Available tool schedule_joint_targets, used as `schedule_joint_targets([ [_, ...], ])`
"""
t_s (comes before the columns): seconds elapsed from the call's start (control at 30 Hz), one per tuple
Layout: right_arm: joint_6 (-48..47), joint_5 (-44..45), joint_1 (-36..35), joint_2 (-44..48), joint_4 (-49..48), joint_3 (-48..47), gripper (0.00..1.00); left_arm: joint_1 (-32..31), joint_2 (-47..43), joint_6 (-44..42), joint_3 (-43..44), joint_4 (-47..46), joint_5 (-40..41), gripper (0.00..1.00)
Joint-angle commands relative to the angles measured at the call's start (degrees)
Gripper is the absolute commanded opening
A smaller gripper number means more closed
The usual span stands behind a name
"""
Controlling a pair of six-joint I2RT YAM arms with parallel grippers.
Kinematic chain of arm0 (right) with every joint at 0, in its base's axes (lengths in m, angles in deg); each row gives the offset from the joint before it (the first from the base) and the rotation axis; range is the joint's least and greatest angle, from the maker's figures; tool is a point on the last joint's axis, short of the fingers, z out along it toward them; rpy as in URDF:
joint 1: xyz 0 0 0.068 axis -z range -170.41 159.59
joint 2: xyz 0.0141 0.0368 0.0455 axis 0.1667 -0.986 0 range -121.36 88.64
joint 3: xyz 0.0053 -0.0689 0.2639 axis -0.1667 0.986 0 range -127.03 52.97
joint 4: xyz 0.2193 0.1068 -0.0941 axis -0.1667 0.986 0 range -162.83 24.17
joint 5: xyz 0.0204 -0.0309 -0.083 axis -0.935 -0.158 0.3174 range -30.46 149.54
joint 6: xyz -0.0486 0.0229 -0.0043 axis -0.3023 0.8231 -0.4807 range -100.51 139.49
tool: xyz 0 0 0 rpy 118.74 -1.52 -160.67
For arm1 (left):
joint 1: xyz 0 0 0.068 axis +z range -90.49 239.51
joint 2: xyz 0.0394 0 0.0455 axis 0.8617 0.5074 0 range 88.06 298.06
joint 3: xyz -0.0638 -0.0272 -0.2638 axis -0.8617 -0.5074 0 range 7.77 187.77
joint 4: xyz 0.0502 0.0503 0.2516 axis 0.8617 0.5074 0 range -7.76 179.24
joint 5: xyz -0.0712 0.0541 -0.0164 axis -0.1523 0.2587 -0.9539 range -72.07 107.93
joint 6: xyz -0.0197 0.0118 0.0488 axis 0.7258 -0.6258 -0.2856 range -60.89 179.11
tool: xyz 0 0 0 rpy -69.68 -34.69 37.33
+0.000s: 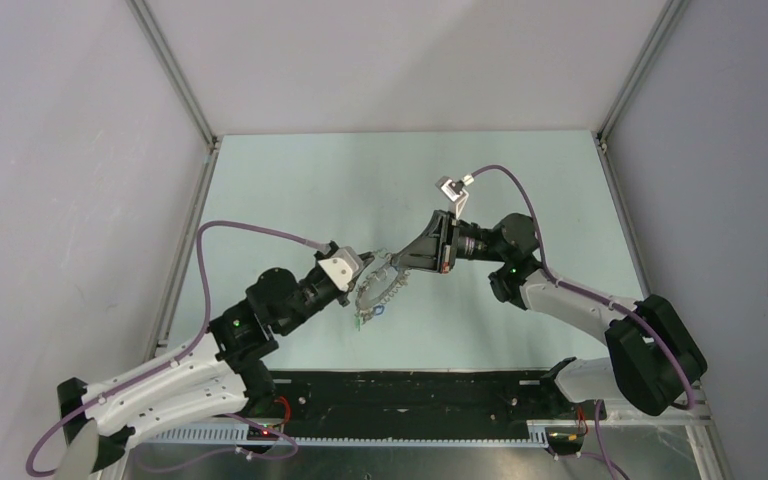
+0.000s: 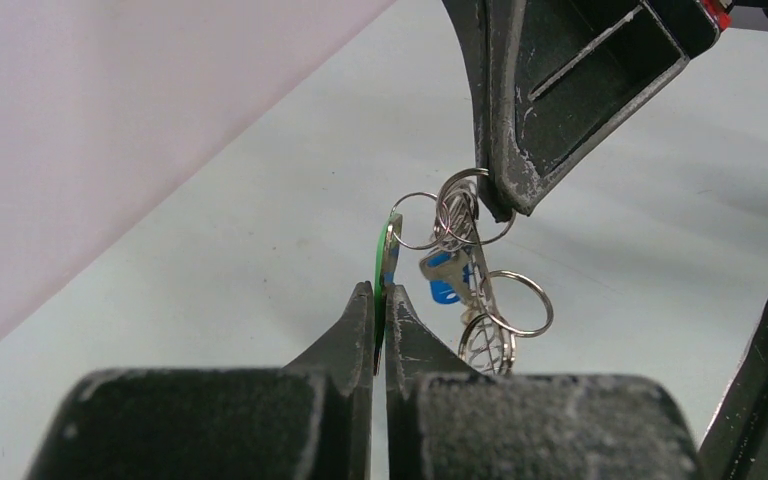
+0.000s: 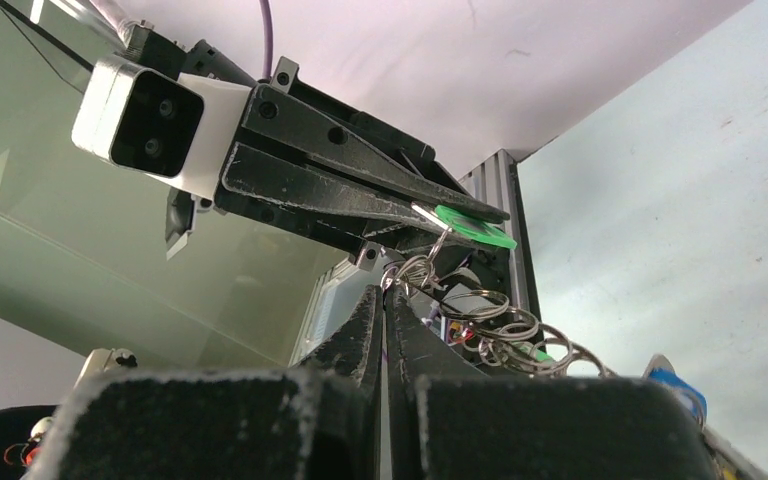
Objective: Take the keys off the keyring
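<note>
From above, the left gripper [image 1: 384, 259] and right gripper [image 1: 401, 262] are seen meeting over the counter [image 1: 290, 190], the keyring [image 1: 372, 295] hung between them. At the left wrist, jaws are clamped on one green key [image 2: 388, 250]; one blue key [image 2: 444, 280] and at least four wire rings [image 2: 520, 303] dangle beside. At the right wrist, jaws are pinched together on one ring of the keyring [image 3: 490, 320].

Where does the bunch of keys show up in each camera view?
Top external: keys, just below picture centre.
Left wrist: centre, just beyond the left gripper.
Right wrist: lower centre-right.
Shared landmark: the green tag clamped in the left gripper, in both wrist views.
</note>
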Motion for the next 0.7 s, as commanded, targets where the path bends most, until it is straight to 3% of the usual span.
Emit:
schedule_joint_targets([
  [0.0,1.8,-8.9,-1.7,0.2,-0.8,-1.6,0.00,1.4,-1.0,-3.3,0.3,-9.6,12.4,0.00],
  [0.67,1.3,-11.3,-1.4,-1.8,-0.1,-2.4,0.00,1.4,3.6,-10.3,0.5,-19.2,13.9,0.00],
])
